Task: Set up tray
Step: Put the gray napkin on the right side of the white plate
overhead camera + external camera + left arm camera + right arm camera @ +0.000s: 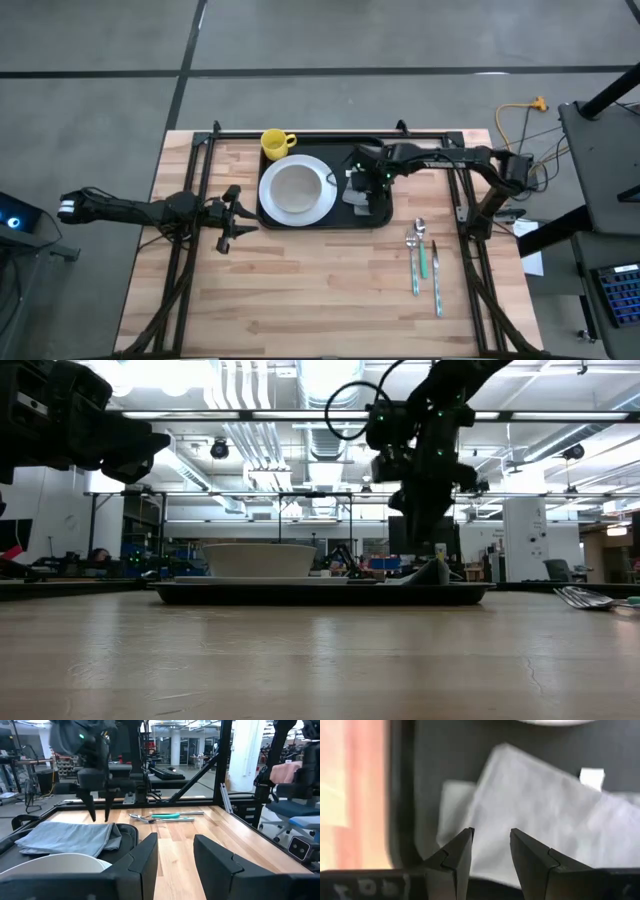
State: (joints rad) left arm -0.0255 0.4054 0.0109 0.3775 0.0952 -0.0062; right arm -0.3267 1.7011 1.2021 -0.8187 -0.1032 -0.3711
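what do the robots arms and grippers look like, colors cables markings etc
Both arms are dark, near-black jointed links. The right arm carries small green indicator lights near its wrist and a looping black cable, seen in the low view. The right gripper and left gripper each have two angular, wedge-shaped black fingers. The left arm has a pale band at its far end.

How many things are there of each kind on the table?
Tray: 1
Plate: 1
Bowl: 1
Mug: 1
Napkin: 1
Cutlery pieces: 3
Total: 8
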